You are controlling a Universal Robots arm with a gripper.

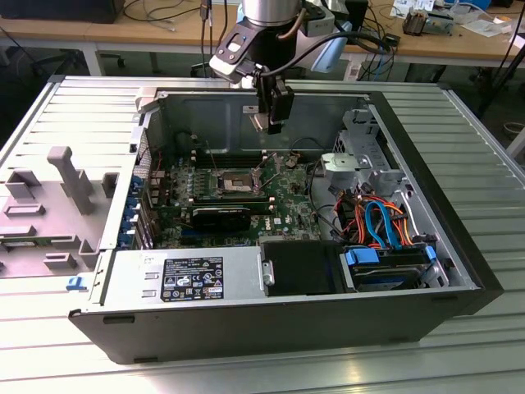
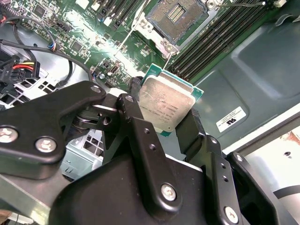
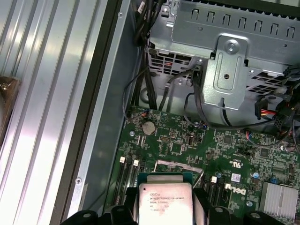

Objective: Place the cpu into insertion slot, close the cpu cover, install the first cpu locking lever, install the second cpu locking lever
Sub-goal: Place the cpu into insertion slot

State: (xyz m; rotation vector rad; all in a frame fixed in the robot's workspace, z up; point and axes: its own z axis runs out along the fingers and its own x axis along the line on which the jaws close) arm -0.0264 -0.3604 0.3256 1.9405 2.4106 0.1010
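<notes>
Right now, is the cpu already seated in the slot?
No, in the second wrist view the end effector grips the cpu clear of the empty slot.

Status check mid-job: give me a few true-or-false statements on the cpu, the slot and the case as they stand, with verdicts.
1. The gripper holds the cpu between its fingers. True.
2. The cpu already sits in the insertion slot. False: the slot is empty with its contacts bare, and the cpu is held above the board.
3. The cpu's silver metal top shows in both wrist views. True.
4. The computer case is closed up. False: its side is open and the green circuit board is exposed.
</notes>
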